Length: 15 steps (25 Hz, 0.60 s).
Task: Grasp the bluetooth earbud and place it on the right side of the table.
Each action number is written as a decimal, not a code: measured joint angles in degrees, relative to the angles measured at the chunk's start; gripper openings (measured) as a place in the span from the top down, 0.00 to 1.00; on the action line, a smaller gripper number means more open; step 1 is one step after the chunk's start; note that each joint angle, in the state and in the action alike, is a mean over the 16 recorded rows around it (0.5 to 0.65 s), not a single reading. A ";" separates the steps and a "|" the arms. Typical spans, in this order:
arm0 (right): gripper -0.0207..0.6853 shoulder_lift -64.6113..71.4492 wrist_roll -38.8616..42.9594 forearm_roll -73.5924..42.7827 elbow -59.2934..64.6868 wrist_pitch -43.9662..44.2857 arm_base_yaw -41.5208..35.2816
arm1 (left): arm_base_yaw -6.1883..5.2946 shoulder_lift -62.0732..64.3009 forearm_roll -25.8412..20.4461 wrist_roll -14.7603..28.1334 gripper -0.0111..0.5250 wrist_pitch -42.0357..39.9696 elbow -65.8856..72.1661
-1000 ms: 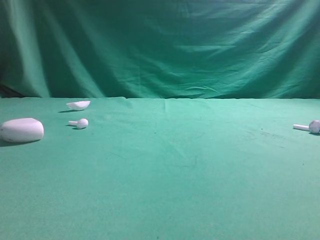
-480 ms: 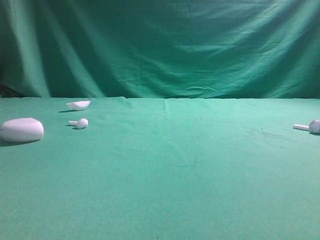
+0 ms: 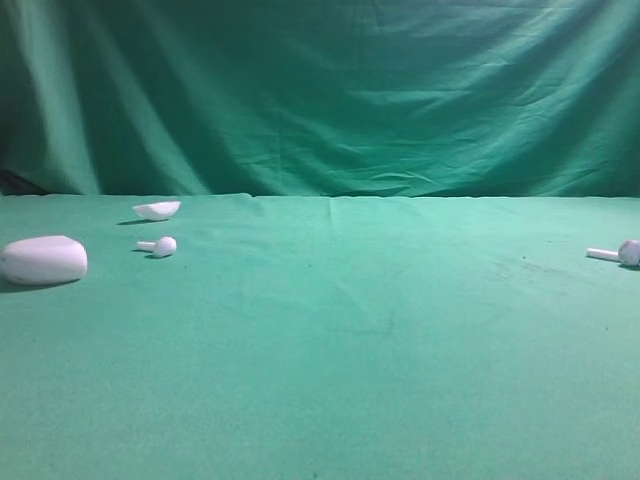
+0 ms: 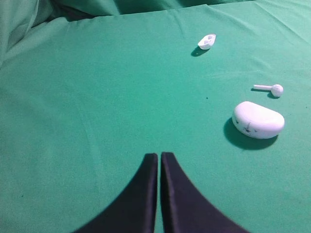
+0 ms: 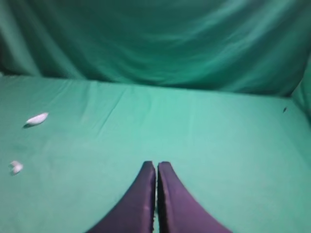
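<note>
A green cloth tabletop (image 3: 330, 340) fills the high view, with a matching green drape (image 3: 330, 90) hanging behind it. No arm shows in this view.

At the far right edge lies the earbud (image 3: 618, 253), tiny and white, on its side, stem pointing left and rounded head to the right. The head looks faintly greyish, though it is too small to be sure. It already sits on the right side of the tabletop, with nothing touching it.

Well apart, on the left, are three other white things: a big oval case (image 3: 43, 260), a twin earbud (image 3: 158, 246) just beside it, and behind that a small shallow lid-like shell (image 3: 157, 210).

The left pincer (image 4: 159, 165) has its two dark fingers pressed together, holding nothing, over bare cloth, with the case to its right. The right pincer (image 5: 156, 174) is likewise closed and empty, pointing towards the drape.

The earbud is probably very light, hard smooth plastic, likely to slip or roll if nudged. The short stem seems the best place to pinch, across its width, with a gentle squeeze. Judging by where it lies, the task looks finished or nearly so.
</note>
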 joint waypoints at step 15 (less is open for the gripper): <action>0.97 -12.47 2.50 -3.78 30.99 -21.32 -7.15 | 0.00 0.00 0.00 0.00 0.98 0.00 0.00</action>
